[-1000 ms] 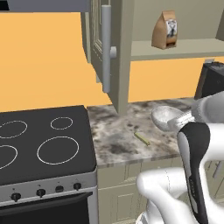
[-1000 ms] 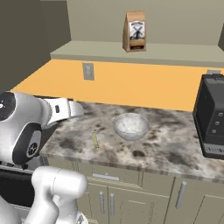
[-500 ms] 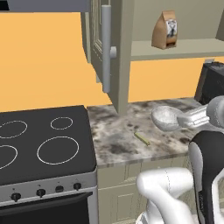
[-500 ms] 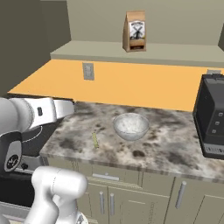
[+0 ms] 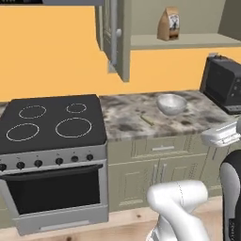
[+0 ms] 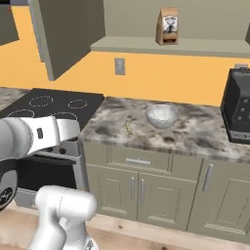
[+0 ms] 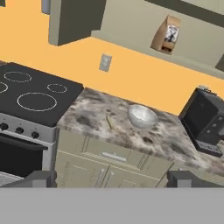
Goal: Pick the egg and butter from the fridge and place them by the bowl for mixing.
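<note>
Kitchen counter, bowl by toaster, gripper wide apart

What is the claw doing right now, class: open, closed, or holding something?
Claw: open, fingertips spread wide, nothing between them, facing the counter with the bowl from a distance.

Orange wall, marble counter, black stove, beige cupboards

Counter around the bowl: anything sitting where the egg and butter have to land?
Mostly free. The bowl stands on the marbled counter; just one thin greenish stick lies to its stove side, apart from it. The black appliance stands well off on the other side. Open gripper holds nothing.
</note>
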